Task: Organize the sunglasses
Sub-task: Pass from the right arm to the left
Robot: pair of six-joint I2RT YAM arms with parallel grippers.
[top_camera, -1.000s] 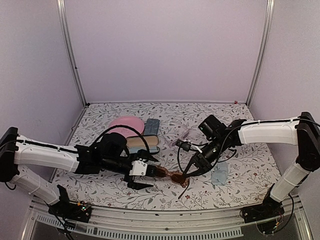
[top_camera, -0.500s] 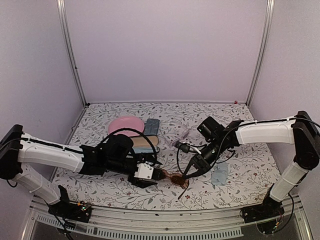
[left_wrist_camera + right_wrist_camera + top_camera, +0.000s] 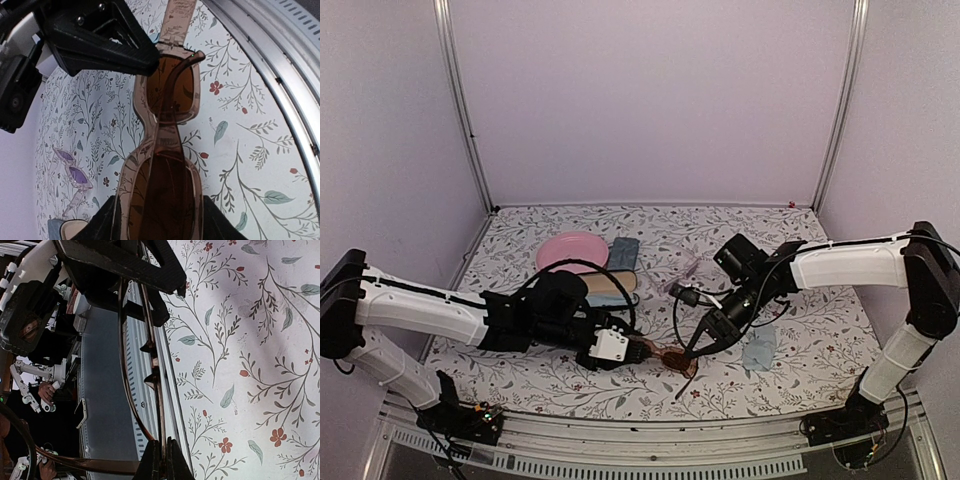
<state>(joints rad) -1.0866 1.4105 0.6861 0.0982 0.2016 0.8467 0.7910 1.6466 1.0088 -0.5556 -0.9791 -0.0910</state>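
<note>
Right tool (image 3: 161, 460) pinched shut on reddish-brown sunglasses (image 3: 165, 195). Left tool (image 3: 626, 348), wide a second ago, now half-closed flanking them, grip uncertain.

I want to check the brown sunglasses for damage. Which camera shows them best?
The left wrist view: the brown sunglasses fill it, with both lenses and one temple clear. The top external view shows them only small, with the details lost. The right wrist view shows just thin edges of the frame.
</note>
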